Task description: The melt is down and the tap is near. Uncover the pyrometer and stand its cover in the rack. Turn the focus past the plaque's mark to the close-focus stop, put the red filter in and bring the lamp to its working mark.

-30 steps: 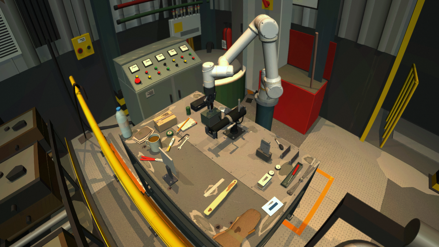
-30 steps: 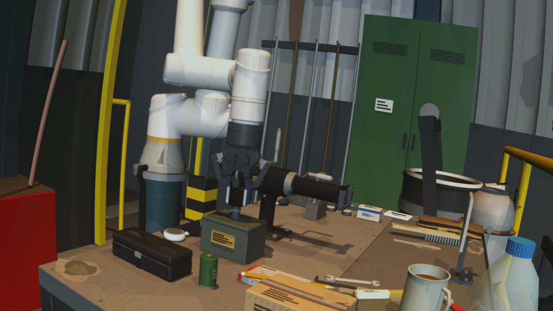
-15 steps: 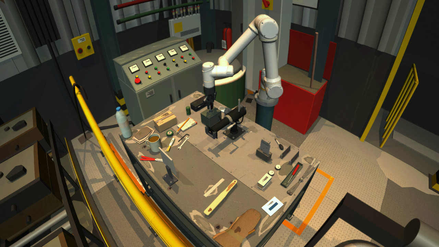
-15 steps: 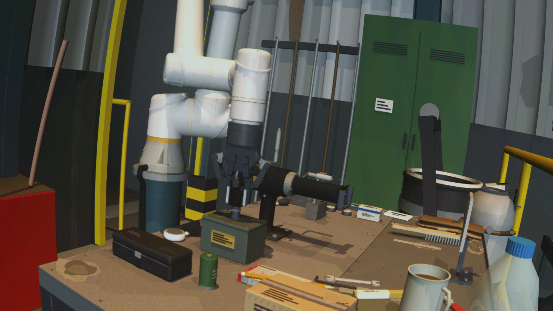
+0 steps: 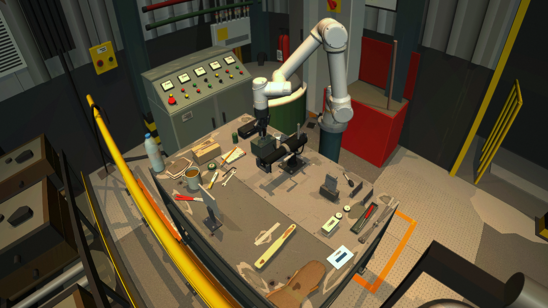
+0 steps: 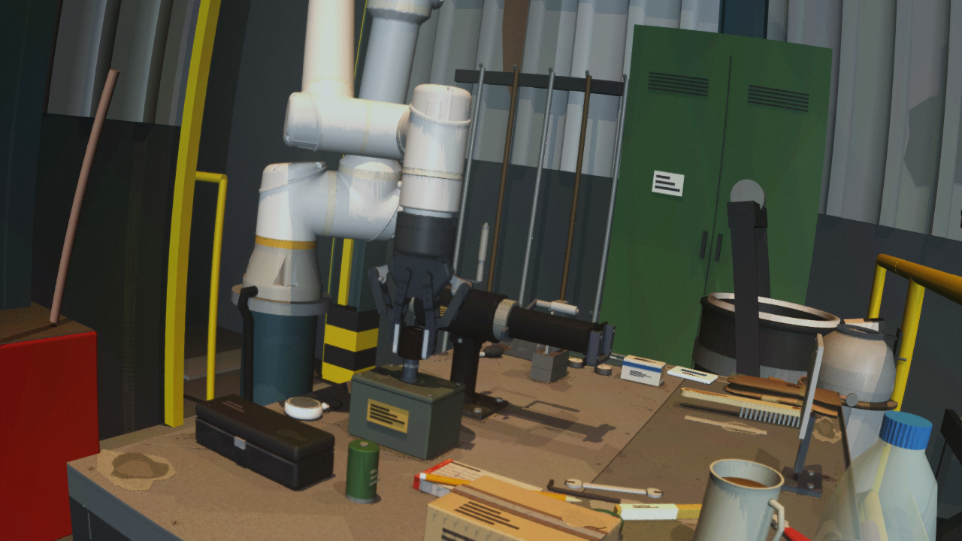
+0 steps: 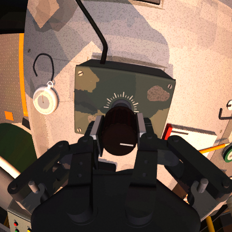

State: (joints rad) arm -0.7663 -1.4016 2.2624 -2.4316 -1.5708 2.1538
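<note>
The lamp knob (image 7: 119, 131) is partly hidden between the fingers of my gripper (image 7: 119, 132), which is closed around it from above. The knob is dark and ribbed with a white pointer line, and it stands on the olive lamp box (image 6: 405, 414) (image 5: 263, 145), inside an arc of white scale ticks (image 7: 121, 98). The black pyrometer tube (image 6: 531, 326) (image 5: 285, 147) sits on its stand just behind the box, and its front end has no cover on it. The grey cover (image 5: 330, 181) stands upright in the small rack (image 5: 329, 192) toward the bench's right side.
A black case (image 6: 264, 441) and a pocket watch (image 7: 45, 100) lie close to the box. A green cylinder (image 6: 362, 471), a notepad with pencil (image 5: 233, 155) and a cardboard box (image 5: 205, 150) lie on its other side. A mug (image 5: 191, 177) and bottle (image 5: 154, 152) stand by the yellow rail.
</note>
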